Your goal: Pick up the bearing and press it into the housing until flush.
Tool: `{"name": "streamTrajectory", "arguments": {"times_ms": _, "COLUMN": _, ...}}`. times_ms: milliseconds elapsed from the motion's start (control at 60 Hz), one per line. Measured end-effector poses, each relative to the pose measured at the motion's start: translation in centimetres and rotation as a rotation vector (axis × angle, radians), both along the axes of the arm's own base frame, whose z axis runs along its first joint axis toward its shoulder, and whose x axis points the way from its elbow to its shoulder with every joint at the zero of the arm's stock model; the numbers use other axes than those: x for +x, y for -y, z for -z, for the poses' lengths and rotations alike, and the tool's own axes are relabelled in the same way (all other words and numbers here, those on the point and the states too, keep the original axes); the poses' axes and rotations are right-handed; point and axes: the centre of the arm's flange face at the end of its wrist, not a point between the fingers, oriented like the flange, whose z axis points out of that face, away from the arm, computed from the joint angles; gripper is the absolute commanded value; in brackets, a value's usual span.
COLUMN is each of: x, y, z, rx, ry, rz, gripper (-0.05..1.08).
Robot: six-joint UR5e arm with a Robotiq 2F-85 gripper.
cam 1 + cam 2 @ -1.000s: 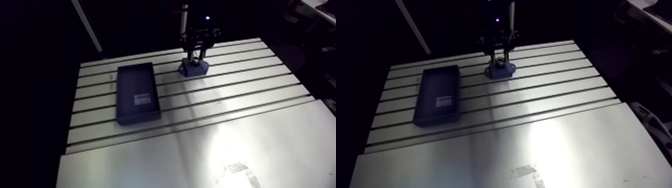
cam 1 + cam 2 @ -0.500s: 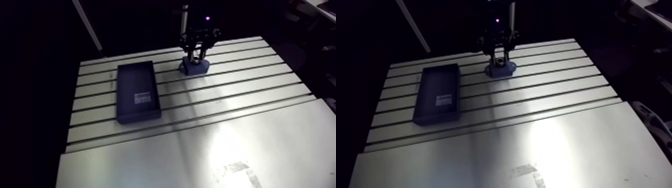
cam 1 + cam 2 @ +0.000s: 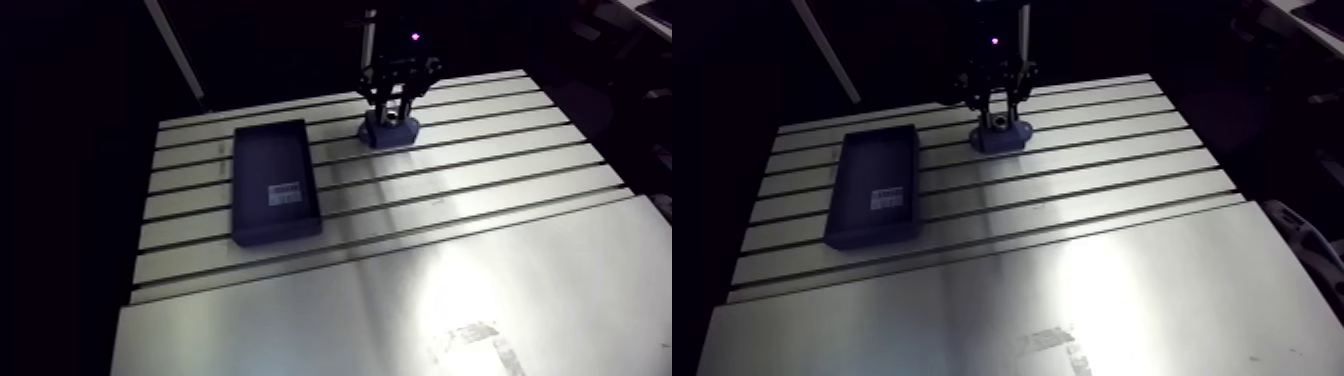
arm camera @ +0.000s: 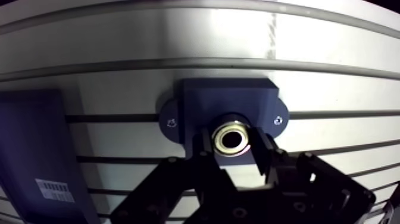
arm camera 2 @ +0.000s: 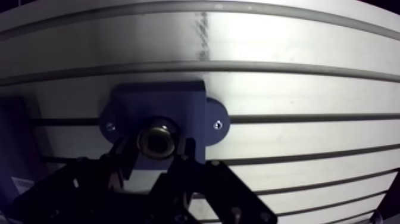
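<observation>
A dark blue housing (image 4: 229,98) with two screwed ears sits on the slotted table (image 3: 480,190) toward its far side. The metal ring bearing (image 4: 232,138) is held at the mouth of the housing's round bore. My gripper (image 4: 234,145) is shut on the bearing, one dark fingertip (image 4: 205,146) pressed against each side. How deep the bearing sits in the bore I cannot tell. In the arm view the gripper (image 3: 392,103) stands upright directly over the housing (image 3: 390,132).
A flat dark rectangular tray (image 3: 275,180) with a white label lies on the table to the left of the housing, a short gap away. A smooth metal plate (image 3: 420,300) covers the near part of the table.
The whole arm view has shifted slightly, so the camera moved. The gripper stays over the housing, still holding the bearing at the bore.
</observation>
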Motion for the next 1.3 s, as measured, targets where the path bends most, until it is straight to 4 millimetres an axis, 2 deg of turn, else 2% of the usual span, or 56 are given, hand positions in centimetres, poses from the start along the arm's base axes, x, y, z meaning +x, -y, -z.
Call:
{"name": "streamTrajectory", "arguments": {"times_ms": 833, "x": -0.02, "y": -0.17, "z": 0.25, "rx": -0.001, "ry": 0.004, "rz": 0.001, "gripper": 0.76}}
{"name": "streamTrajectory", "arguments": {"times_ms": 850, "x": -0.02, "y": -0.18, "z": 0.25, "rx": -0.001, "ry": 0.004, "rz": 0.001, "gripper": 0.69}}
{"name": "streamTrajectory", "arguments": {"times_ms": 867, "x": -0.02, "y": -0.18, "z": 0.25, "rx": -0.001, "ry": 0.004, "rz": 0.001, "gripper": 0.69}}
{"name": "streamTrajectory", "arguments": {"times_ms": 883, "x": -0.02, "y": -0.19, "z": 0.25, "rx": -0.001, "ry": 0.004, "rz": 0.002, "gripper": 0.52}}
{"name": "streamTrajectory", "arguments": {"times_ms": 900, "x": -0.01, "y": -0.19, "z": 0.25, "rx": -0.001, "ry": 0.004, "rz": 0.002, "gripper": 0.52}}
{"name": "streamTrajectory", "arguments": {"times_ms": 917, "x": -0.01, "y": -0.21, "z": 0.25, "rx": -0.001, "ry": 0.004, "rz": 0.002, "gripper": 0.34}}
{"name": "streamTrajectory", "arguments": {"times_ms": 933, "x": -0.01, "y": -0.22, "z": 0.26, "rx": -0.001, "ry": 0.004, "rz": 0.002, "gripper": 0.34}}
{"name": "streamTrajectory", "arguments": {"times_ms": 950, "x": 0.0, "y": -0.22, "z": 0.26, "rx": -0.001, "ry": 0.004, "rz": 0.002, "gripper": 0.16}}
{"name": "streamTrajectory", "arguments": {"times_ms": 967, "x": 0.0, "y": -0.23, "z": 0.25, "rx": -0.001, "ry": 0.004, "rz": 0.002, "gripper": 0.16}}
{"name": "streamTrajectory", "arguments": {"times_ms": 983, "x": 0.01, "y": -0.23, "z": 0.25, "rx": -0.001, "ry": 0.005, "rz": 0.002, "gripper": 0.06}}
{"name": "streamTrajectory", "arguments": {"times_ms": 1050, "x": 0.02, "y": -0.24, "z": 0.2, "rx": -0.002, "ry": 0.004, "rz": 0.003, "gripper": 0.02}}
{"name": "streamTrajectory", "arguments": {"times_ms": 1300, "x": 0.02, "y": -0.23, "z": -0.45, "rx": -0.003, "ry": -0.004, "rz": 0.003, "gripper": 0.02}}
